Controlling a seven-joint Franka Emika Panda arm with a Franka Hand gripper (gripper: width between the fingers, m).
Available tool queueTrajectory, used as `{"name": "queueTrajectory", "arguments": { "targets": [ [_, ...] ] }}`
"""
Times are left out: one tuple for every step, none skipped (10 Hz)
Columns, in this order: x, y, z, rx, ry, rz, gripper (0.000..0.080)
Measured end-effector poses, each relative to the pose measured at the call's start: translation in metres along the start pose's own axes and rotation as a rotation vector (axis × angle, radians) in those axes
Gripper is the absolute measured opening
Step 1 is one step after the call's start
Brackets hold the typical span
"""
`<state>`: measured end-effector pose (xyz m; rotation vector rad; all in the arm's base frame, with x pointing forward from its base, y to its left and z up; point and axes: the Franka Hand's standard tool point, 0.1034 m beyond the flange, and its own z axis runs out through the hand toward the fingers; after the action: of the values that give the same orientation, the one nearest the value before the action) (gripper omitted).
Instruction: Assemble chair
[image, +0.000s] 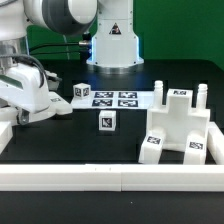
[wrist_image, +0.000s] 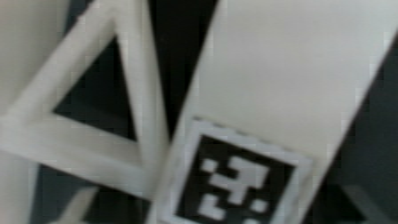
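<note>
My gripper (image: 20, 106) is low over the table at the exterior view's left. In the wrist view a white chair slab (wrist_image: 267, 90) with a black-and-white tag (wrist_image: 237, 180) fills the right half of the frame. The gripper (wrist_image: 222, 208) is closing but not yet shut on this slab. A white part with a triangular opening (wrist_image: 89, 110) lies beside it. Two small tagged cubes stand on the table, one (image: 82, 91) near the marker board, one (image: 107, 121) in the middle. A boxy white chair part (image: 176, 128) stands at the right, with two pegs at its back.
The marker board (image: 114, 98) lies flat in the middle back. A long white border rail (image: 110, 178) runs along the front edge. The robot's base (image: 112, 40) stands at the back. The arm's body covers the left back corner.
</note>
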<state>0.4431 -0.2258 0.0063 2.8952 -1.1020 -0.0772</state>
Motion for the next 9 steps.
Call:
{"name": "queueTrajectory", "arguments": {
  "targets": [
    [0.001,0.0,0.0,0.0,0.002,-0.001,0.0317],
    [0.001,0.0,0.0,0.0,0.002,-0.001,0.0317],
    [0.001,0.0,0.0,0.001,0.002,-0.001,0.0317],
    [0.001,0.0,0.0,0.001,0.002,-0.001,0.0317],
    [0.001,-0.002,-0.001,0.001,0.001,-0.001,0.0317],
    [0.0,-0.009,-0.005,0.008,-0.003,-0.007,0.0317],
    [-0.002,-0.016,-0.013,0.019,-0.012,-0.015,0.0317],
    [-0.003,-0.022,-0.024,0.036,-0.023,-0.017,0.0318],
    [-0.005,-0.026,-0.036,0.055,-0.04,-0.012,0.0318]
  ]
}}
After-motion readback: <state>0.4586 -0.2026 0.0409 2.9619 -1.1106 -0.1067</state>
